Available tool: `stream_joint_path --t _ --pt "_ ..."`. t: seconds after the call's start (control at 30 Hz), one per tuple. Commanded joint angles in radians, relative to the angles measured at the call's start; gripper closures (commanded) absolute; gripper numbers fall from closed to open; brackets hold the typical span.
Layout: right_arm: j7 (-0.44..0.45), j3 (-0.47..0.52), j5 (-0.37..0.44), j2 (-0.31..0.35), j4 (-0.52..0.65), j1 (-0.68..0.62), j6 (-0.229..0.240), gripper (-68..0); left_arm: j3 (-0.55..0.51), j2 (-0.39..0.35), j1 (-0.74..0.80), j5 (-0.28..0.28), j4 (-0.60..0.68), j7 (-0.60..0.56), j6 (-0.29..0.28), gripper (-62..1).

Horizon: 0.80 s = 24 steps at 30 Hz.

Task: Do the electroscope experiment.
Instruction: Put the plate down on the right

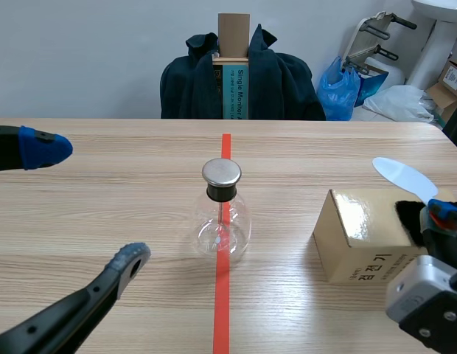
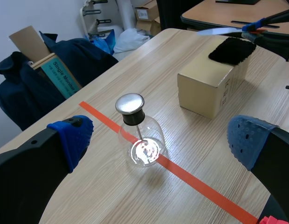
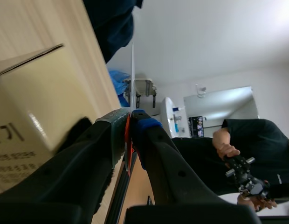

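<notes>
1. Position. The electroscope point(image 1: 222, 221) stands upright at mid-table point(image 1: 103, 192), on the red tape line. A black stopper point(image 1: 221, 193) and a metal cap point(image 1: 222, 172) close its neck. A thin rod point(image 2: 139, 134) hangs inside the glass.

2. Tool state. My left gripper point(image 1: 90, 203) sits short of the electroscope, jaws spread wide and holding nothing. My right gripper point(image 3: 130, 122) is pinched on one end of a flat white paddle point(image 1: 402, 177). The free end of the paddle reaches out above the box point(image 1: 357, 236), where a black cloth point(image 2: 232, 50) lies on top.

3. Handling, electroscope. I judge it light, fragile and slippery: thin glass with a rounded body. A side push may slide or tip it. If I must steady it, I grip at the stopper, not the bulb, with low force. I treat the cap as the only working contact point.

4. Handling, paddle. It looks light and flexible, so I expect the free end to bend and lag. I keep the grip at the end and work with the free half.

5. Handling, cloth. It looks soft and loose on the box, and may drag along when rubbed.
</notes>
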Motion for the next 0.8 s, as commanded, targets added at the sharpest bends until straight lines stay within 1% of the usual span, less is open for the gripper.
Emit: stream_joint_path --t 0.0,0.03,0.17,0.2,0.43,0.5,0.53,0.6,0.73,0.77 --pt "0.000 0.015 -0.003 0.003 -0.016 0.018 0.007 -0.7 0.007 0.005 -0.001 -0.006 0.004 -0.014 0.018 -61.8" --pt "0.002 0.015 -0.003 0.003 -0.028 0.018 0.016 -0.7 0.007 0.005 -0.001 -0.006 0.004 -0.013 0.019 -61.8" --pt "0.012 -0.005 -0.004 -0.003 -0.081 0.037 0.015 -0.7 0.007 0.005 0.000 -0.006 0.004 -0.014 0.018 -61.8" --pt "0.011 -0.012 -0.009 -0.012 -0.097 0.049 0.015 -0.7 0.007 0.005 0.000 -0.006 0.004 -0.014 0.018 -61.8" --pt "0.012 -0.020 -0.109 -0.098 -0.219 0.149 0.011 -0.7 0.007 0.005 -0.006 0.001 0.003 -0.014 0.018 -61.8" --pt "0.011 -0.020 -0.109 -0.113 -0.241 0.166 0.012 -1.0 0.007 0.005 -0.006 0.002 0.003 -0.014 0.018 -61.8" --pt "0.011 -0.020 -0.109 -0.117 -0.249 0.174 0.014 -2.6 0.007 0.005 -0.006 0.002 0.003 -0.014 0.018 -61.8" --pt "0.012 -0.020 -0.109 -0.128 -0.270 0.188 0.016 -8.1 0.007 0.005 -0.006 0.008 0.003 -0.014 0.018 -61.8" --pt "0.024 -0.020 -0.105 -0.148 -0.298 0.227 0.016 -9.2 0.007 0.005 -0.006 0.053 0.003 -0.014 0.018 -61.8" --pt "0.027 -0.020 -0.104 -0.151 -0.302 0.234 0.016 -9.2 0.007 0.005 -0.006 0.054 0.003 -0.014 0.018 -61.8"
